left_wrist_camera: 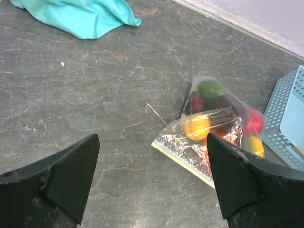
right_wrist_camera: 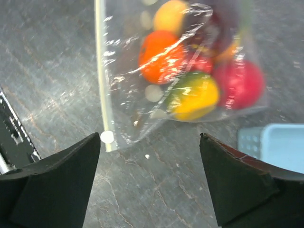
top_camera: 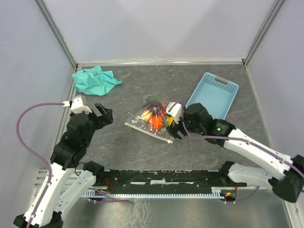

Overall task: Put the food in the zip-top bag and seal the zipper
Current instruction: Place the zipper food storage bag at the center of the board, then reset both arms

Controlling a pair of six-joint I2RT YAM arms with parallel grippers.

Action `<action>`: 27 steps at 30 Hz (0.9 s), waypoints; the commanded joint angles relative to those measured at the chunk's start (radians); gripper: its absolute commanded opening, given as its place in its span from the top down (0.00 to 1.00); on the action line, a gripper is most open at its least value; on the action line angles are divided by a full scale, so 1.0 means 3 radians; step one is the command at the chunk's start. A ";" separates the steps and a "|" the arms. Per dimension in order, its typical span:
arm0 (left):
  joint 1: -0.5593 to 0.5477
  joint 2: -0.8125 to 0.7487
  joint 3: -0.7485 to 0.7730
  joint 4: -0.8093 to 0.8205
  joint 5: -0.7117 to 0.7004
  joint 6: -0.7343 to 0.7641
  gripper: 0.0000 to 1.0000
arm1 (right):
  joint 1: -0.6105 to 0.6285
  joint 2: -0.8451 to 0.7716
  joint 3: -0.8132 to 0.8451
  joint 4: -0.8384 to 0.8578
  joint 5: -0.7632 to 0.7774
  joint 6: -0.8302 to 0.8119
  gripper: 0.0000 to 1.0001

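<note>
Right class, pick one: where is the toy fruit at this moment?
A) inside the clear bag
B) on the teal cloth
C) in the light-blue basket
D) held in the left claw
A: the toy fruit shows through the film of the clear bag, while the basket and the teal cloth carry none.

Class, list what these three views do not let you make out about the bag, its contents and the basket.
The zipper: right wrist view, cut off by the top edge and blurred; whether it is fully sealed cannot be told.
The food: all views, pieces overlap behind glare on the zip-top bag; count unclear.
The basket: left wrist view, cut off by the right edge.
</note>
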 commanded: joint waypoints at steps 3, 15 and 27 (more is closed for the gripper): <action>-0.0008 -0.0476 -0.0120 0.0010 -0.0285 -0.0178 0.00 | -0.0317 -0.0631 -0.0002 -0.0279 0.0697 0.0605 0.00; -0.0013 -0.1659 -0.0575 -0.0022 -0.0533 -0.0096 0.01 | -0.0776 -0.2143 -0.0434 -0.0810 0.3075 0.1784 0.01; -0.0010 -0.1790 -0.0642 0.0084 -0.0511 -0.0018 0.01 | -0.0774 -0.2849 -0.0811 -0.0816 0.3299 0.1834 0.01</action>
